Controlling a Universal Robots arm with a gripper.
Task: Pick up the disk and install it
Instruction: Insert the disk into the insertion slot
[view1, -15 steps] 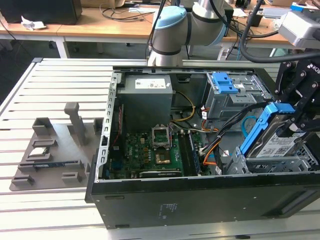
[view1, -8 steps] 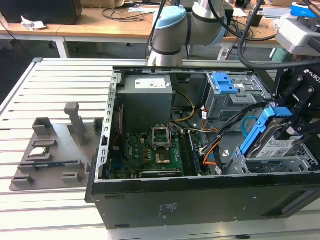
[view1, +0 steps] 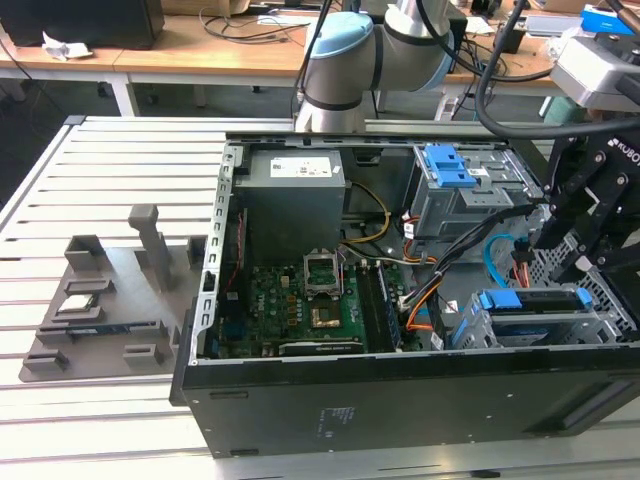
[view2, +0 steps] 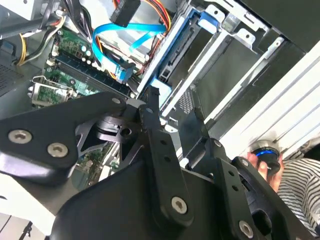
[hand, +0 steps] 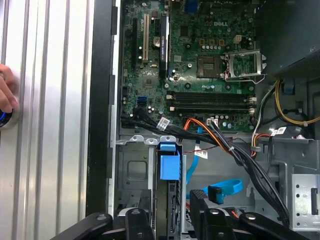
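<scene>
Pincer (view1: 585, 245) stood over the open case (view1: 400, 400), at the drive-cage end, on the exterior view's right. Fingers (view2: 157, 135) apart, nothing between them; in both wrist views the gap between the fingertips was clear.

Disk (view1: 535, 300) sat directly below the pincer, just beyond the fingertips, already slotted in the lower cage (view1: 600, 330). Its blue bracket (hand: 169, 162) faced up toward the pincer. In the first wrist view the bracket lay in line with the finger gap, the disk on edge in the cage. Cannot tell whether the fingertips touched the bracket; they appeared just clear of it.

Long axis: the disk's long edge ran along the cage, roughly parallel to the case's near wall in the exterior view. Judgement: disk appeared seated or nearly so; full seating not confirmable.

Farther out from the pincer: blue data cable (hand: 225, 190) and orange-black wiring (hand: 215, 137) beside the cage, then motherboard (hand: 200, 55). Upper bay with blue latch (view1: 448, 165) beyond. Grey fixture (view1: 110, 300) well away on the tabletop (view1: 100, 170).

A hand (hand: 6, 95) rested at a button outside the case.
</scene>
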